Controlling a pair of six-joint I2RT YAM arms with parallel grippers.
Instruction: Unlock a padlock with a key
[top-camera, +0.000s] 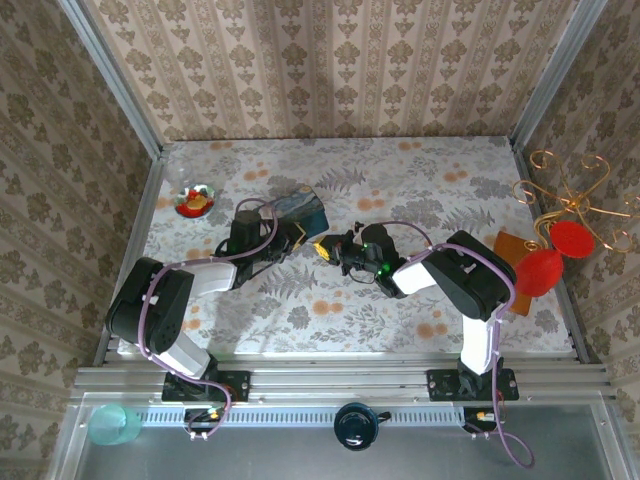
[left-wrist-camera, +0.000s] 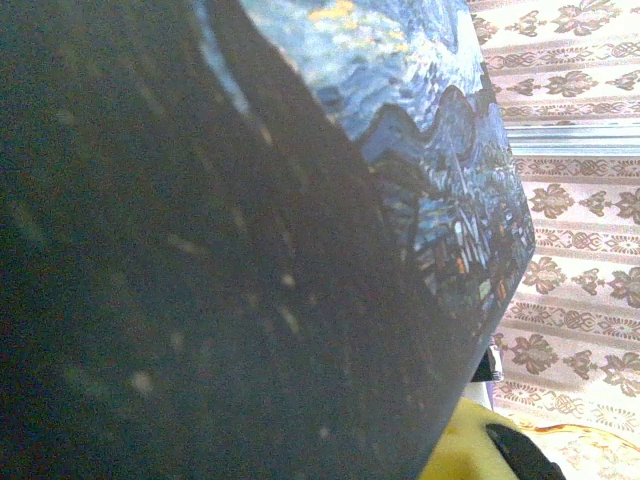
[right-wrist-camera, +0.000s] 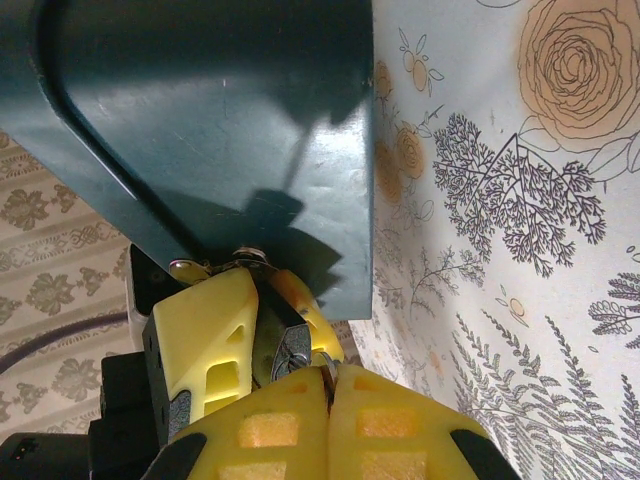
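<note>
While left gripper (right-wrist-camera: 252, 288) clamps the padlock (right-wrist-camera: 286, 338), right gripper (right-wrist-camera: 328, 385) pinches the key (right-wrist-camera: 324, 360).

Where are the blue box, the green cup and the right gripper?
blue box (top-camera: 302, 206), top view, painted face.
green cup (top-camera: 112, 424), top view, its middle.
right gripper (right-wrist-camera: 329, 378), right wrist view, between yellow fingertips.

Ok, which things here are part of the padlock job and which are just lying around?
Job in hand:
padlock, held by the left gripper
key, held by the right gripper

Lying about:
blue patterned box
red-and-green trinket
gold wire stand
red discs
teal cup
dark cup
</note>
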